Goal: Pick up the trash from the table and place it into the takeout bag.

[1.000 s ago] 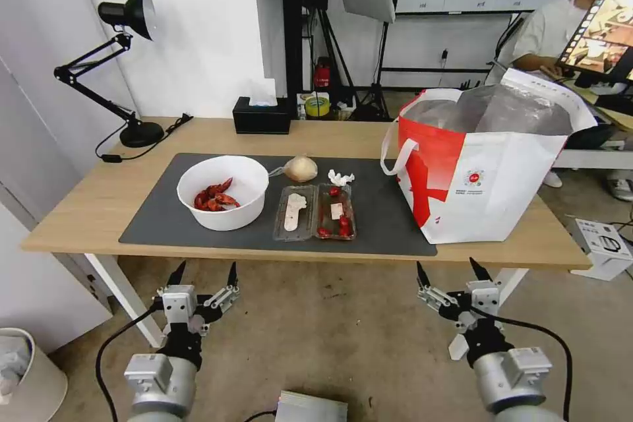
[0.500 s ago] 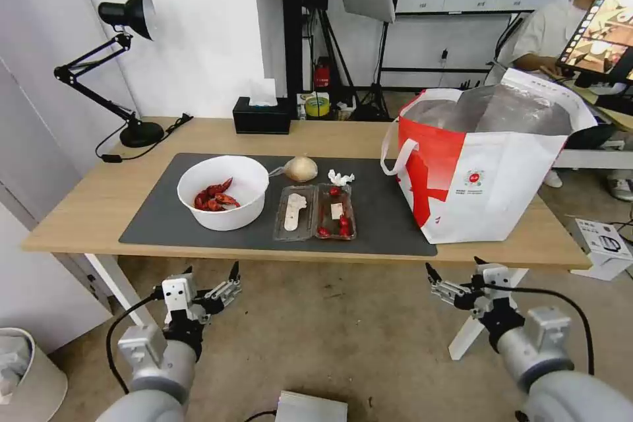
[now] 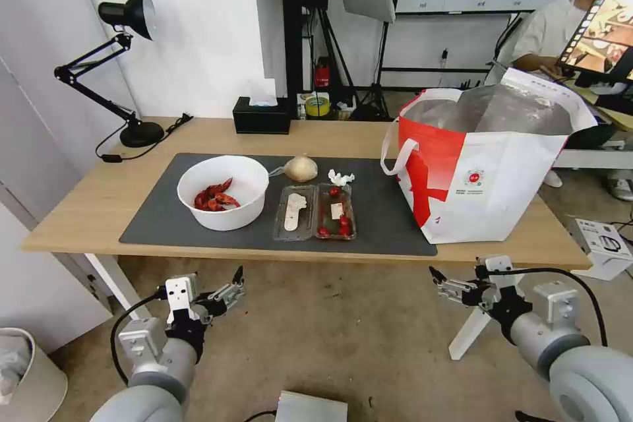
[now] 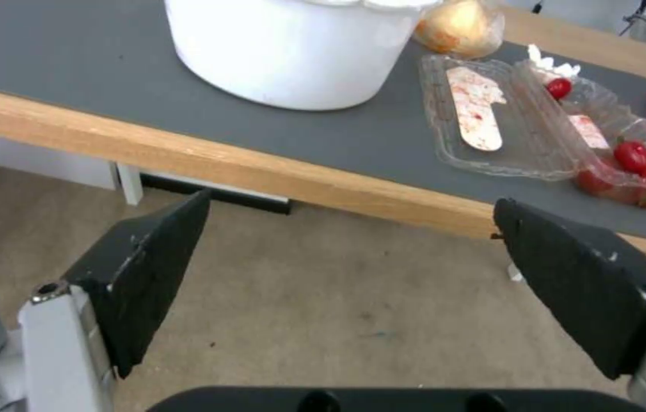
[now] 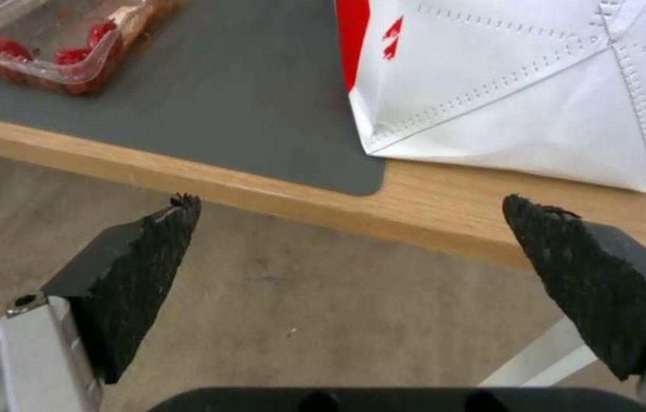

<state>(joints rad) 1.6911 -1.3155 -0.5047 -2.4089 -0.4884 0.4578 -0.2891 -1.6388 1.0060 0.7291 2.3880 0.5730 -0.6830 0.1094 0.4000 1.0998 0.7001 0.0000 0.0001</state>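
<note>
Lying lengthwise front-to-back on the table (image 3: 92,204), clear hinged tray (image 3: 315,211)

Each arm ends in a rounded light-grey metal forearm with a small boxy silver module on its side, a black collar at the wrist, and a black cable that loops out from the wrist and back along the arm. The left pincer (image 3: 214,283) and the right pincer (image 3: 455,275) share one build: a white-and-silver block body with visible screws and dark linkage bars carrying two pointed black fingertips. Seen close, the left fingertips (image 4: 147,269) are smooth black wedges on silver brackets with a screw hole, while the right ones (image 5: 136,269) are coarse, gritty black wedges.
</note>
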